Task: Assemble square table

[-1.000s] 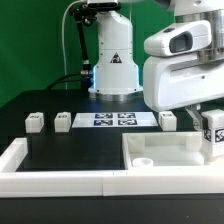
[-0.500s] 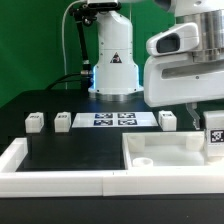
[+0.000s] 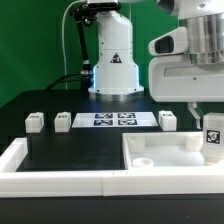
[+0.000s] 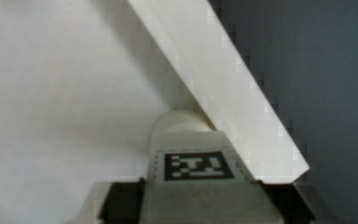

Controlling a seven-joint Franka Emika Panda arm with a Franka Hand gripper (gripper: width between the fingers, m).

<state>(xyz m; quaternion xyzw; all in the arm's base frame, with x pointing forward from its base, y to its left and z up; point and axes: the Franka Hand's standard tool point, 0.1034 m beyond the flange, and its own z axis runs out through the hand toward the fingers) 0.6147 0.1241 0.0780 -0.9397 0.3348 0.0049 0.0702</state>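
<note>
The square table's slab (image 3: 165, 158) lies flat at the front on the exterior view's right, with a corner hole (image 3: 143, 159) facing up. My gripper (image 3: 211, 126) hangs over the slab's right end, shut on a white leg block (image 3: 212, 137) whose tag faces the camera. In the wrist view the same leg block (image 4: 197, 158) stands upright between the black fingers (image 4: 130, 203) of the gripper (image 4: 197, 206), above the white slab (image 4: 60, 100). Three more leg blocks (image 3: 34, 121) (image 3: 63, 120) (image 3: 167, 119) sit in a row farther back.
The marker board (image 3: 112, 119) lies between the loose legs, in front of the arm's base (image 3: 113, 82). A long white rim (image 3: 30, 165) borders the black work surface at the front and left. A straight white edge (image 4: 211, 80) crosses the wrist view diagonally, with dark surface beyond.
The arm's hand has shifted toward the exterior view's right, carrying the leg block a little right. The loose legs and slab have not moved.
</note>
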